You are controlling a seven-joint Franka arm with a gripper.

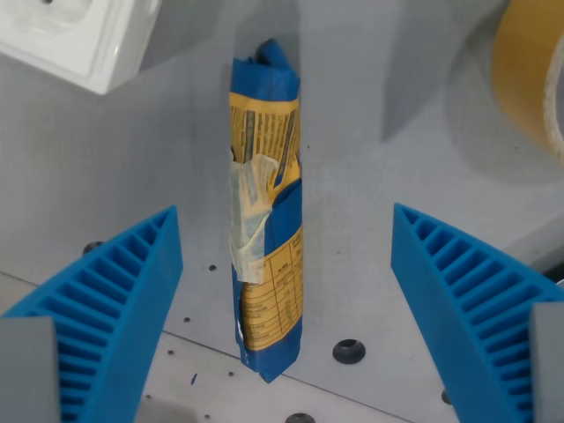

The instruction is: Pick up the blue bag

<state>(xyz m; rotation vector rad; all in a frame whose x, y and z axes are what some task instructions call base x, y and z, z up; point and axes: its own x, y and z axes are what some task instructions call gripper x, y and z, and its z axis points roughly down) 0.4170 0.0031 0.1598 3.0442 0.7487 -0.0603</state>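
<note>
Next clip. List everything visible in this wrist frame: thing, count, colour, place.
bag: 1, blue with yellow printed panels and a strip of clear tape, lying lengthwise in the middle of the view, between the fingers and touching neither.
white block: 1, white, top corner on the wrist view's left, cut off by the edge; what it is cannot be told.
tape roll: 1, tan, top corner on the wrist view's right, only partly in view.
table: 1, grey, with small holes and a dark bolt head near the bag's lower end.
tool: 1, two blue ribbed fingers, wide open on either side of the bag.
</note>
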